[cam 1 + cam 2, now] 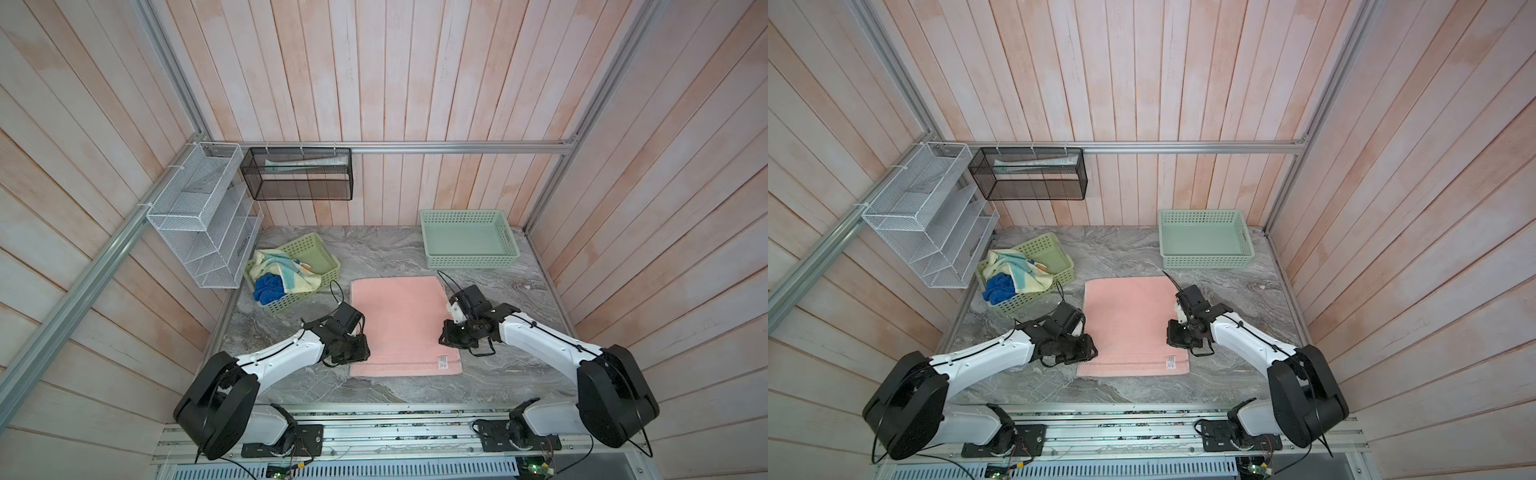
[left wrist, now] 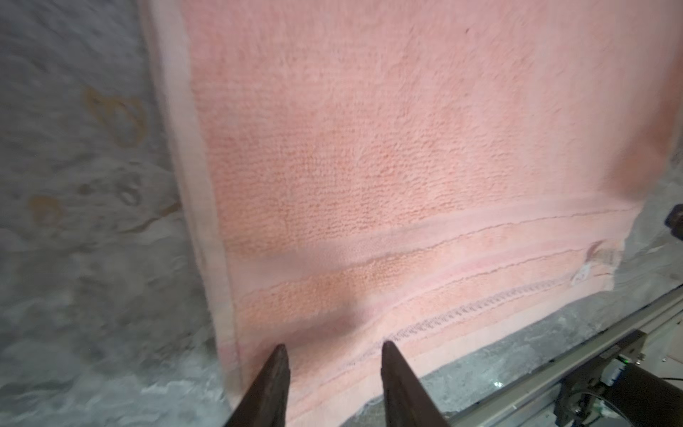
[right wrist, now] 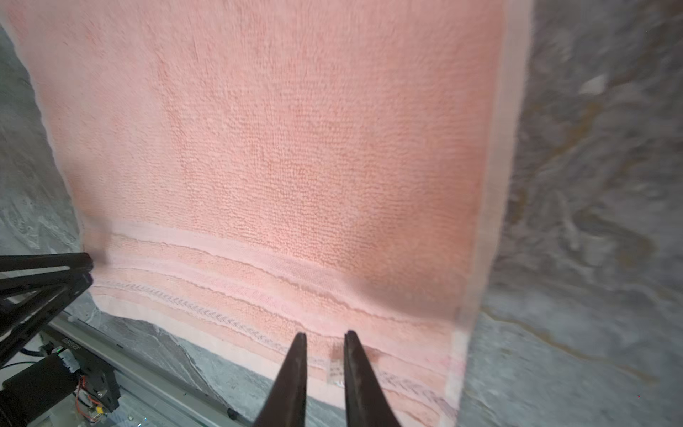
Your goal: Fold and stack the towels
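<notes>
A salmon-pink towel [image 1: 399,324] [image 1: 1129,324] lies flat and spread on the marble table. My left gripper [image 1: 359,355] [image 2: 334,347] hovers over its near left corner, jaws open and empty. My right gripper [image 1: 446,338] [image 3: 324,334] hangs over the near right corner by the white label [image 1: 443,364], its jaws a narrow gap apart with nothing between them. More towels sit crumpled in a green basket [image 1: 316,243] at the back left: a pale yellow and teal one [image 1: 286,270], a royal blue one [image 1: 268,289], and a bit of orange [image 1: 305,266].
An empty green basket [image 1: 465,214] stands at the back right. A white wire rack [image 1: 199,216] and a black mesh rack [image 1: 297,174] hang on the walls at the back left. An aluminium rail [image 1: 374,409] runs along the table's front edge.
</notes>
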You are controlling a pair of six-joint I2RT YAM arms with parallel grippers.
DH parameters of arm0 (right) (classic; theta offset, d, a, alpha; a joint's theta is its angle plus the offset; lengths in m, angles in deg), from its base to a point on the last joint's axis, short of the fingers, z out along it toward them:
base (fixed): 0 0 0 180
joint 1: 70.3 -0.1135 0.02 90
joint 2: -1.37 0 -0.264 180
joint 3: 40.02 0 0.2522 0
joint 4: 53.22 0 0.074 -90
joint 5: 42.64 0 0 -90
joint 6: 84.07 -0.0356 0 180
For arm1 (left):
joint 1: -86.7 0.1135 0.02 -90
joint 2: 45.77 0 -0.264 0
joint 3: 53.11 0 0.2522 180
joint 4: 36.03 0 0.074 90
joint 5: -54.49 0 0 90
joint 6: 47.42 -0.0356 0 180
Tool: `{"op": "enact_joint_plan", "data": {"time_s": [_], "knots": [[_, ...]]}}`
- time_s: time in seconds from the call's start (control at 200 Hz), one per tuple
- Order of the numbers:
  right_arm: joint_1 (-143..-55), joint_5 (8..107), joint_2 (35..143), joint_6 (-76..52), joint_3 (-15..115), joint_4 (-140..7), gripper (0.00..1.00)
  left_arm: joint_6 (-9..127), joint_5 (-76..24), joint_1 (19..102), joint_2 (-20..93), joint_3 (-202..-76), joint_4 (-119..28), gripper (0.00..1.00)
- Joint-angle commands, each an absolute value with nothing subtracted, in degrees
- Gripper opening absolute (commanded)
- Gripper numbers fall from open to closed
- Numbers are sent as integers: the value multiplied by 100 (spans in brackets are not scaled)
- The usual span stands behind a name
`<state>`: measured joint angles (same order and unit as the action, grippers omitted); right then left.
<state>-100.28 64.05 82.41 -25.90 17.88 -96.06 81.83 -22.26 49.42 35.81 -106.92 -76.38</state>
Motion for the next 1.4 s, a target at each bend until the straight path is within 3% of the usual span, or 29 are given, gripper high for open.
{"op": "enact_joint_plan", "data": {"time_s": [0.0,0.22,0.345,0.485,0.65,0.74,1.02,1.395], "knots": [[-10214,6514,8381,-2800,1470,-9206,14,8255,-2165,4729,3797,-10734,-7399,43],[-10498,6592,7580,-3442,565,-9181,11,8764,-2363,4584,3078,-9987,-7773,43],[-10590,6752,6784,-3804,502,-9140,18,8841,-2547,4581,2572,-9875,-8134,43],[-10262,6094,6450,-3294,1262,-9408,26,8442,-3025,4611,2708,-10656,-8289,43],[-8469,6684,7083,-2441,1442,-9012,17,7792,-2447,4548,4262,-12337,-7614,43],[-7949,6982,7587,-2258,1511,-8605,15,7600,-1849,4458,5157,-13268,-7232,43],[-7881,7655,9042,-2117,2041,-7760,16,7282,-1483,4208,7141,-15283,-7578,43],[-8041,8223,10185,-2007,2661,-7288,16,7299,-1355,4073,7605,-15281,-7489,43]]}}
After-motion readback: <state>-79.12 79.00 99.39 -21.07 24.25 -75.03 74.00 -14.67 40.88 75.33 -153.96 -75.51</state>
